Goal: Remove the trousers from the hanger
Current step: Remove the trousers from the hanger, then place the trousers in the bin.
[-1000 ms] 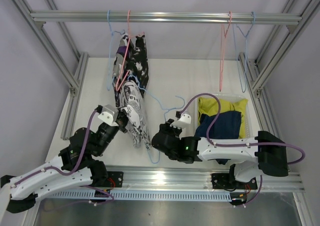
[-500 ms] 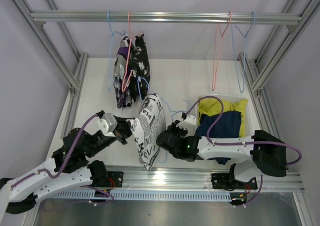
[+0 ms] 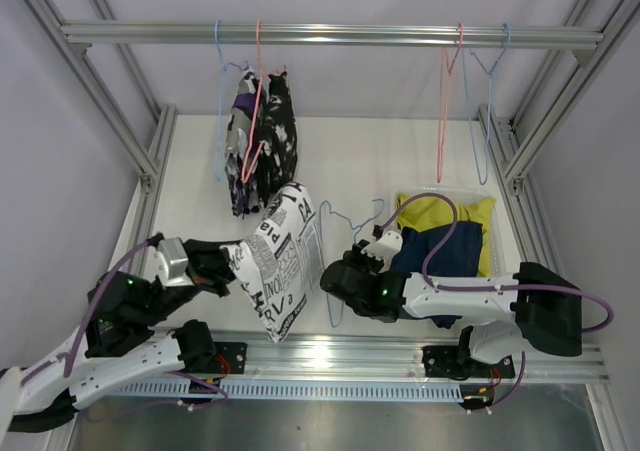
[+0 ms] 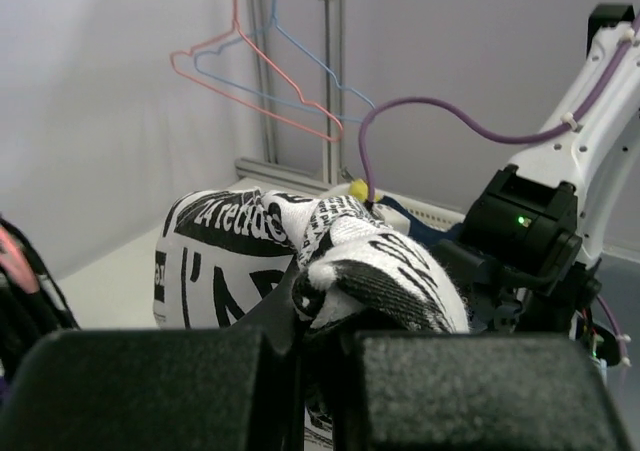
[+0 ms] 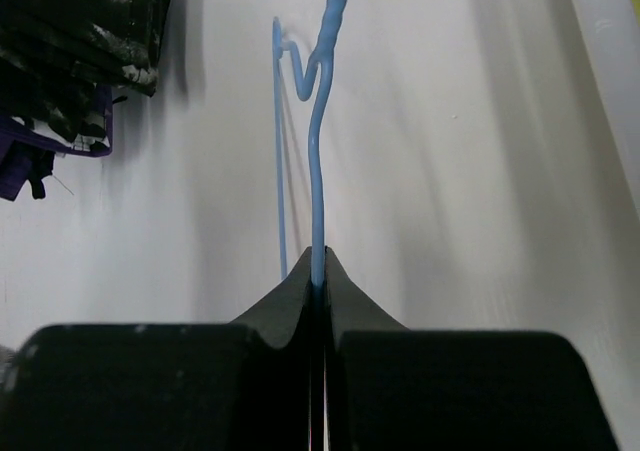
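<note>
My left gripper (image 3: 226, 263) is shut on a black-and-white lettered pair of trousers (image 3: 278, 263), which hangs from it in a bundle above the table's near edge. In the left wrist view the cloth (image 4: 385, 271) bulges out just past the jaws of the left gripper (image 4: 315, 333). My right gripper (image 3: 358, 258) is shut on the thin wire of a blue hanger (image 3: 347, 219); the wire (image 5: 318, 161) runs straight out from the tips of the right gripper (image 5: 317, 271). The held trousers are off this hanger. Dark patterned trousers (image 3: 262, 143) hang on hangers from the top rail.
A clear bin (image 3: 487, 199) at the right holds yellow-green trousers (image 3: 432, 214) and navy trousers (image 3: 452, 246). An empty pink hanger (image 3: 446, 101) and an empty blue one (image 3: 490, 96) hang on the rail (image 3: 340, 34). Aluminium frame posts flank the table.
The left gripper pulled the lettered trousers up and toward the near edge, off the blue hanger. The right gripper shifted slightly right with the hanger, which now lies bare.
</note>
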`<state>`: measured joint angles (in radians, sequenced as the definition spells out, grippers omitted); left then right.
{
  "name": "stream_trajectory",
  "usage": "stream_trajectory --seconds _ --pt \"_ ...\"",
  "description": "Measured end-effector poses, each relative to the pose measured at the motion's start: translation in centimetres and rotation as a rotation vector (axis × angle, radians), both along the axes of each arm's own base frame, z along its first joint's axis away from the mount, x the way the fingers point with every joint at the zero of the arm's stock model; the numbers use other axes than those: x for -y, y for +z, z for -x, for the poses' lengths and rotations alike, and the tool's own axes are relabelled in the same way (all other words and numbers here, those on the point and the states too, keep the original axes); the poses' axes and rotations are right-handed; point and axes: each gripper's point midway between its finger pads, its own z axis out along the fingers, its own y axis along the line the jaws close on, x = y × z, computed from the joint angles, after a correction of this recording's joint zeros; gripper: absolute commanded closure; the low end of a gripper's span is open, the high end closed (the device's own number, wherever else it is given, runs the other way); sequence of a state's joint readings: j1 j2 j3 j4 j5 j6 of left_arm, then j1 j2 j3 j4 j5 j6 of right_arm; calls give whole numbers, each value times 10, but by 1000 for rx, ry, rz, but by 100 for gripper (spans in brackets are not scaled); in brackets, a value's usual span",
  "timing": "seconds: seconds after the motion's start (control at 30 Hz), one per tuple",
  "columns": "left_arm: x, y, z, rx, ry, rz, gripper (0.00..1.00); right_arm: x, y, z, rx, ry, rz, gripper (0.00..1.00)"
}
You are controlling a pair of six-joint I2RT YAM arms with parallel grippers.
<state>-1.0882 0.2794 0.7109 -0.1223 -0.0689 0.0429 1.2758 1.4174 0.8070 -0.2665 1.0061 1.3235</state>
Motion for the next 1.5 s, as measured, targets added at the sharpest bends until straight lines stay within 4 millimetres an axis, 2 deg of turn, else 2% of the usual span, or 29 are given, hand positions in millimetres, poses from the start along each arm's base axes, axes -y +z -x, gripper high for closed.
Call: stream_trajectory --seconds 0.23,0.37,0.43,0.57,0.73,0.9,1.07,1.23,1.33,1.5 --pt "-24 15 -6 24 90 71 99 9 1 4 -5 -4 29 100" --pt "-30 13 -16 8 157 71 99 13 14 15 20 10 72 100" --pt "-32 12 -20 4 182 66 99 10 32 22 49 27 78 100" --pt "-30 8 -27 -9 211 48 99 4 83 35 124 59 46 100" --pt "-25 1 -35 -26 238 15 99 12 144 61 223 118 15 100" --pt "-20 -8 -44 -51 272 -18 99 17 186 89 302 223 52 100" --pt "-5 -21 -53 -84 281 -81 99 22 230 95 376 279 119 100" --pt "17 -35 -60 -131 259 -166 99 44 309 91 394 245 43 100" --pt "29 -37 -62 -152 235 -192 99 59 328 86 397 226 33 100" --pt "53 -33 -65 -192 191 -239 99 76 332 80 403 219 107 100"
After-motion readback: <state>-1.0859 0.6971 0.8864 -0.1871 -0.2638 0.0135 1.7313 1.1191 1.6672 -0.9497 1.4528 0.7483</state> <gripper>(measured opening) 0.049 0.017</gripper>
